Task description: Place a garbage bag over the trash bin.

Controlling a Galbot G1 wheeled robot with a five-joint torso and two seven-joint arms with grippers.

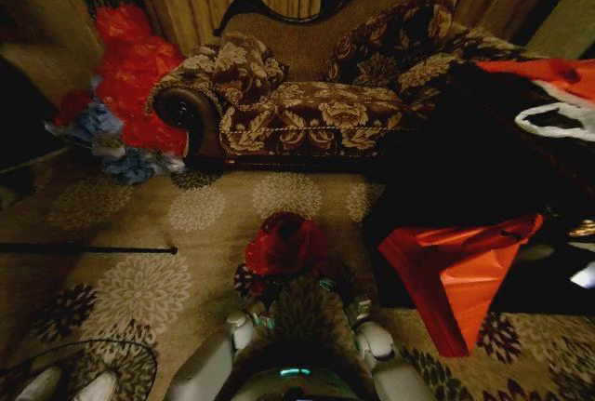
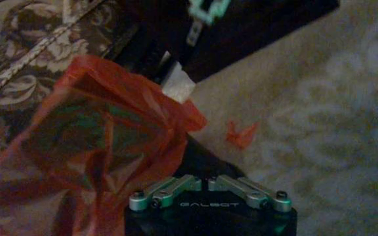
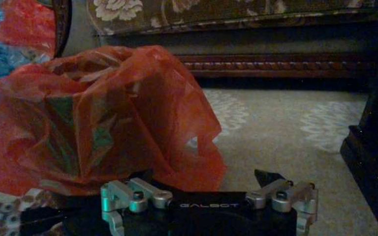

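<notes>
The garbage bag (image 1: 286, 243), thin shiny red film, is bunched on the patterned carpet just ahead of me, between both grippers. It drapes over the trash bin, which shows as a dark shape through the film (image 3: 77, 132). My left gripper (image 1: 263, 313) is at the bag's near left side. In the left wrist view this gripper (image 2: 199, 152) is shut, with the edge of the garbage bag (image 2: 110, 147) drawn to its tips. My right gripper (image 1: 353, 310) is at the near right side. It stands open (image 3: 205, 182) just short of the garbage bag (image 3: 110, 113).
A floral sofa (image 1: 307, 113) stands behind the bag. A heap of red and blue bags (image 1: 130, 85) lies at its left end. A large orange-red sheet (image 1: 456, 271) hangs off a dark table (image 1: 483, 168) on the right. A black rod (image 1: 93, 249) lies on the carpet to the left.
</notes>
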